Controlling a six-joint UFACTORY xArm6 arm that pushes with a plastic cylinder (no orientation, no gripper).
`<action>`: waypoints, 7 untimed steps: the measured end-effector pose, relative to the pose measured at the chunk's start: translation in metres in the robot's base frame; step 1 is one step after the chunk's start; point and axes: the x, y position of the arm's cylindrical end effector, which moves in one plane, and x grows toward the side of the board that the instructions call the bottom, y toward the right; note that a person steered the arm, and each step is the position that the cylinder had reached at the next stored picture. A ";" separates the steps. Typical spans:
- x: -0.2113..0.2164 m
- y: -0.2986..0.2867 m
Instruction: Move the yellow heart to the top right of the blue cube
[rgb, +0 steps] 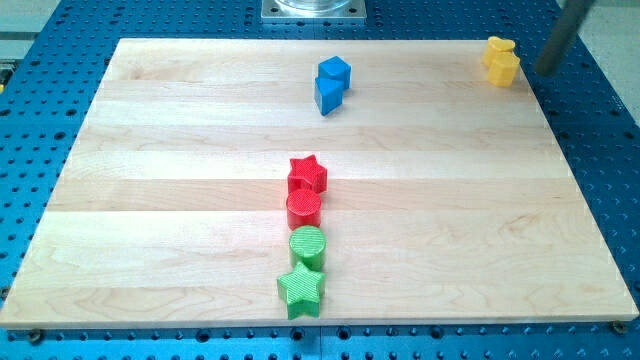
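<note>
The green star (301, 289) lies nearest the view's bottom, touching the green cylinder (308, 246) just above it. Above that comes the red cylinder (303, 208), touching or nearly so, and the red star (307, 174) touches its upper side, so the four make a short column on the bench (150, 200).

My tip (541, 70) shows at the view's top right, the blurred rod slanting down from the top edge and ending just off the bench's right edge. There is no claw on this arm, only the rod, so nothing opens or closes. The yellow heart (500, 60) sits just to the tip's left, close beside it near the bench's top right corner; I cannot tell whether they touch. The blue cube (335, 72) is well to the tip's left, at much the same height, with a second blue block (327, 96) touching its lower side. The column of red and green blocks is far down and left of the tip. No containers are on the bench.
</note>
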 end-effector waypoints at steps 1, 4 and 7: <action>-0.033 -0.037; -0.025 -0.043; -0.001 -0.047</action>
